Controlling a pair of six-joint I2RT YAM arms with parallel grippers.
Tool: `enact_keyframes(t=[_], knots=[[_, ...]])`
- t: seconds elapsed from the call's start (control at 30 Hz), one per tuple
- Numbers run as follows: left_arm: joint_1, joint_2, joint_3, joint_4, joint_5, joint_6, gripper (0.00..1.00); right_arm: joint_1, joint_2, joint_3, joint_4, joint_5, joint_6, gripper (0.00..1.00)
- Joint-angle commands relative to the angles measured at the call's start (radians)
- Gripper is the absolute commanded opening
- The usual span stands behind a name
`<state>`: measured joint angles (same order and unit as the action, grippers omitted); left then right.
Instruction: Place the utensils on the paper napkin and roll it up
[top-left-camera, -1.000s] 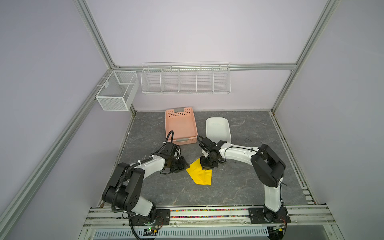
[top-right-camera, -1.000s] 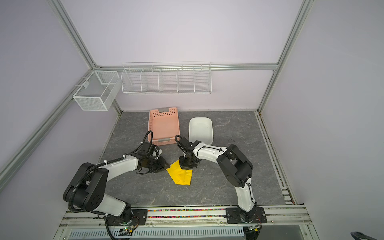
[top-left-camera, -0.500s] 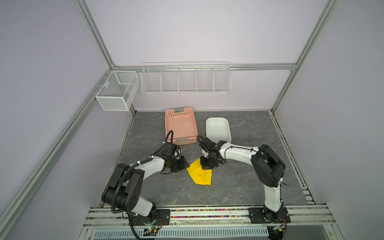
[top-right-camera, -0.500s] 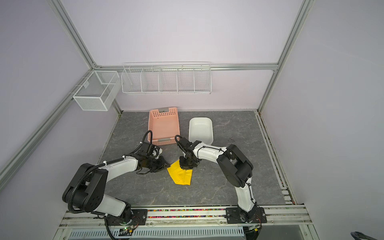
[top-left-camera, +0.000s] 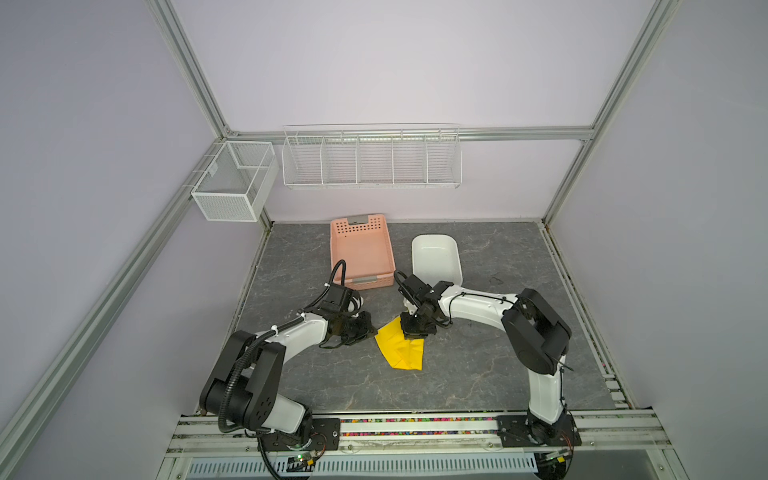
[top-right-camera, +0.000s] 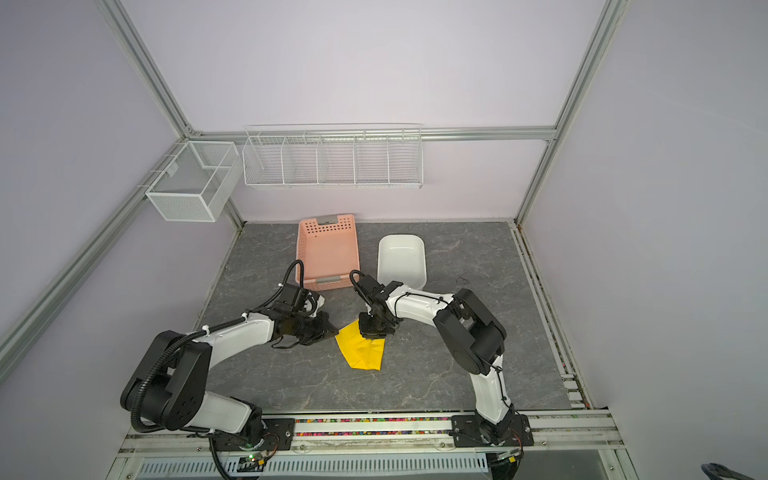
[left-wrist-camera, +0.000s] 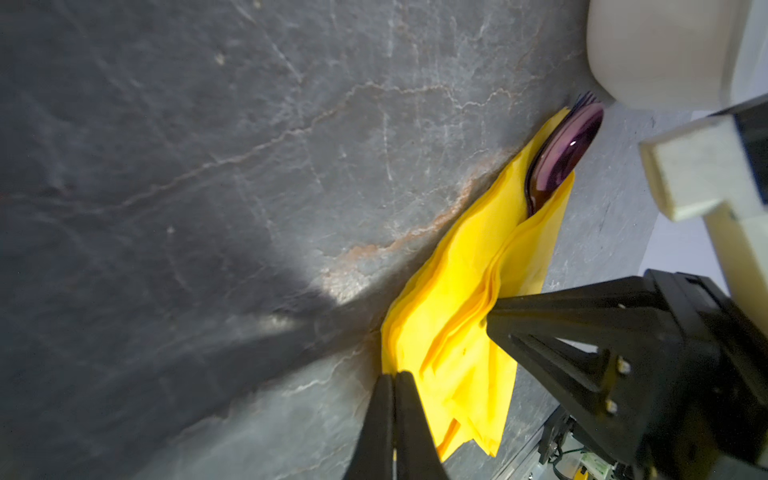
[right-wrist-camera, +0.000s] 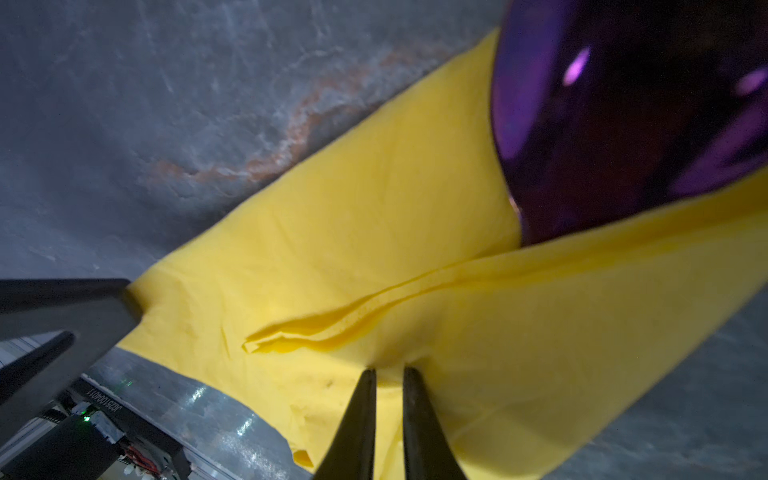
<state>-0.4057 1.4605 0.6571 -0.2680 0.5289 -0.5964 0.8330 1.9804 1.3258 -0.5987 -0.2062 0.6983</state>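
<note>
The paper napkin (top-left-camera: 401, 348) (top-right-camera: 361, 350) is bright yellow and lies folded over on the grey table between both arms. The utensils are wrapped in it. Only the purple spoon head (left-wrist-camera: 561, 160) (right-wrist-camera: 623, 124) and the fork tips (left-wrist-camera: 584, 99) stick out of the far end; the handles are hidden. My left gripper (top-left-camera: 372, 331) (top-right-camera: 333, 332) (left-wrist-camera: 394, 376) is shut on the napkin's left corner, its jaws pressed together. My right gripper (top-left-camera: 413, 333) (top-right-camera: 372, 333) (right-wrist-camera: 388, 370) is part open at a fold on top of the napkin, which puckers at the tips.
A pink perforated basket (top-left-camera: 373, 283) and a white oblong tub (top-left-camera: 416, 259) stand just behind the grippers. A wire rack (top-left-camera: 372, 158) hangs on the back wall and a mesh box (top-left-camera: 232, 187) on the left wall. The rail with the arm bases (top-left-camera: 415, 426) runs along the table's front edge.
The left gripper's jaws have closed at the napkin's left corner. The right gripper and the napkin have barely moved.
</note>
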Motion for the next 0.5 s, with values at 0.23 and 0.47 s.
enact_keyframes(t=[0.23, 0.47], knots=[[-0.033, -0.034, -0.006, 0.087, 0.119, -0.09, 0.0, 0.006, 0.02, -0.042, 0.032, -0.027, 0.012, 0.15], [-0.124, 0.021, 0.019, 0.181, 0.137, -0.18, 0.0, 0.006, 0.022, -0.049, 0.046, -0.038, 0.017, 0.14]])
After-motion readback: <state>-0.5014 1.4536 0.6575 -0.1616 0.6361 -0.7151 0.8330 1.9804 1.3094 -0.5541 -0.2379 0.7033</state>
